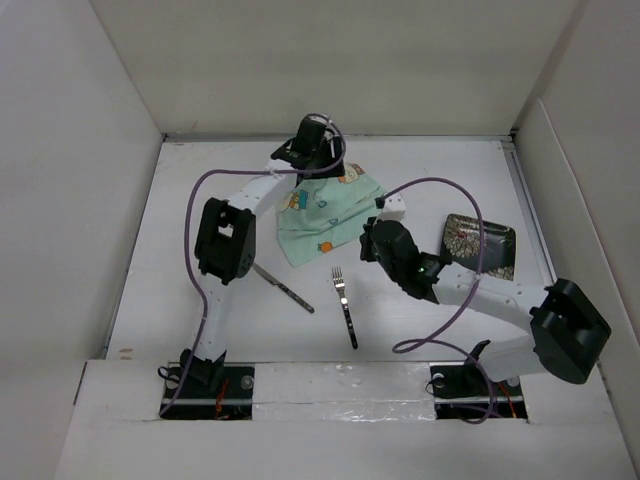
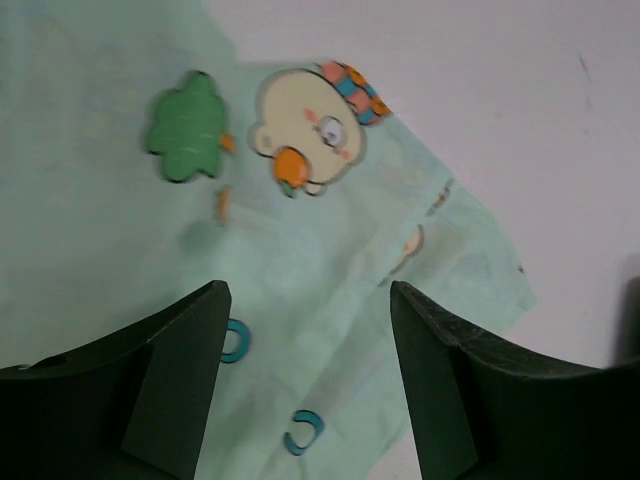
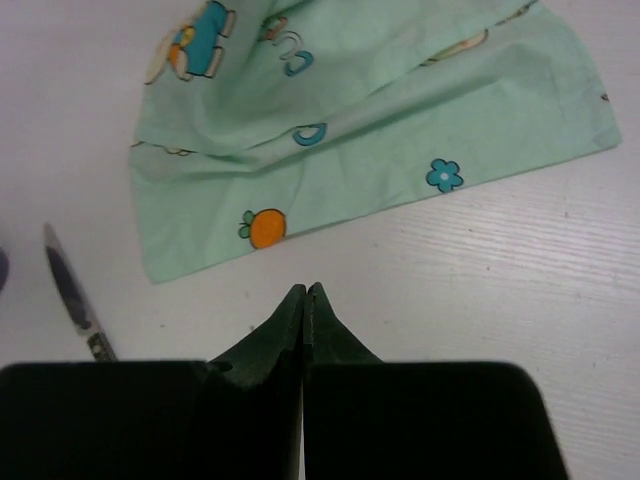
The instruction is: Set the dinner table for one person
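Note:
On the white dinner table point(image 1: 170, 250) lies a mint-green cartoon-printed cloth point(image 1: 325, 215), crumpled and partly folded. My left gripper point(image 1: 305, 160) hovers over its far edge. In the left wrist view that gripper point(image 2: 310, 300) stands open, the cloth point(image 2: 300, 250) beneath it and nothing between its fingers. My right gripper point(image 1: 367, 233) is by the cloth's right near edge. The right wrist view shows it point(image 3: 308, 290) shut on nothing, just short of the cloth point(image 3: 350, 120). Nearer me lie a fork point(image 1: 345, 305) and a knife point(image 1: 285, 290), the knife point(image 3: 70, 290) also showing left of the right gripper.
A dark square plate with a pale leafy pattern point(image 1: 480, 245) sits at the right, partly behind the right arm. White upright panels point(image 1: 60, 200) close in the table on the left, back and right. Purple cables point(image 1: 195, 200) loop off both arms.

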You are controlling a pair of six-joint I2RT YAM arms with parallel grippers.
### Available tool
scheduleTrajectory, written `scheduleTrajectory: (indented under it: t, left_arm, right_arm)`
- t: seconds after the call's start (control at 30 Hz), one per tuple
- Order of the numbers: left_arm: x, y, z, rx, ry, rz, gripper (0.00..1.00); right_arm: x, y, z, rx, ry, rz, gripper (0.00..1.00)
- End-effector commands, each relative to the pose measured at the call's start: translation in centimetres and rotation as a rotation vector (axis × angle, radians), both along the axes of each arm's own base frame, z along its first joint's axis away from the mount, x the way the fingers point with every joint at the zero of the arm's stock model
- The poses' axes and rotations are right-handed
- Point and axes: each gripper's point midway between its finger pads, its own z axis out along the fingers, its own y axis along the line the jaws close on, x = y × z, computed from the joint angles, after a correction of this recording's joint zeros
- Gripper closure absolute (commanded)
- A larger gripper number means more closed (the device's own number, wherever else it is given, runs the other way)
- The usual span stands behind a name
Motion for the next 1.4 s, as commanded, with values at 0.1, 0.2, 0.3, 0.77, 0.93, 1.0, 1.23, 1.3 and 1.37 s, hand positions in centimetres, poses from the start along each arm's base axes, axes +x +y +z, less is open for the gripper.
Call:
scheduleTrajectory:
  t: [0.1, 0.2, 0.3, 0.77, 0.93, 1.0, 1.23, 1.3, 1.37]
  left_arm:
    - [5.9, 11.1, 5.6, 0.064, -0.143, 0.260, 0.35]
    - [7.0, 11.1, 5.1, 0.074, -0.150, 0.242, 0.35]
    - [8.3, 10.7, 4.1, 0.087, -0.159, 0.229, 0.32]
    - [11.8, 7.9, -2.5, 0.009, -0.116, 0.198, 0.34]
    - [11.9, 7.8, -4.5, 0.011, -0.093, 0.203, 0.34]
    - [11.8, 7.6, -5.4, 0.007, -0.083, 0.192, 0.34]
    - [11.8, 7.1, -4.8, -0.035, -0.105, 0.182, 0.73]
    - [11.7, 7.3, -4.3, -0.026, -0.111, 0.183, 0.86]
    - [11.7, 7.6, -2.1, -0.020, -0.148, 0.191, 0.97]
  right_arm:
    - [6.0, -3.9, -1.9, 0.037, 0.089, -0.185, 0.64]
    - [6.9, -4.3, -2.8, 0.047, 0.124, -0.191, 0.48]
    - [8.3, -4.8, -5.1, 0.070, 0.189, -0.188, 0.42]
    - [12.1, -6.6, -10.4, 0.000, 0.388, -0.276, 0.44]
    - [11.9, -6.7, -12.3, -0.037, 0.464, -0.293, 0.48]
    - [11.5, -6.5, -13.0, -0.045, 0.501, -0.285, 0.49]
    - [10.9, -6.2, -14.8, -0.077, 0.560, -0.279, 0.68]
    - [11.8, -7.1, -14.1, -0.060, 0.529, -0.309, 0.88]
    - [12.7, -7.4, -12.9, -0.040, 0.497, -0.331, 0.98]
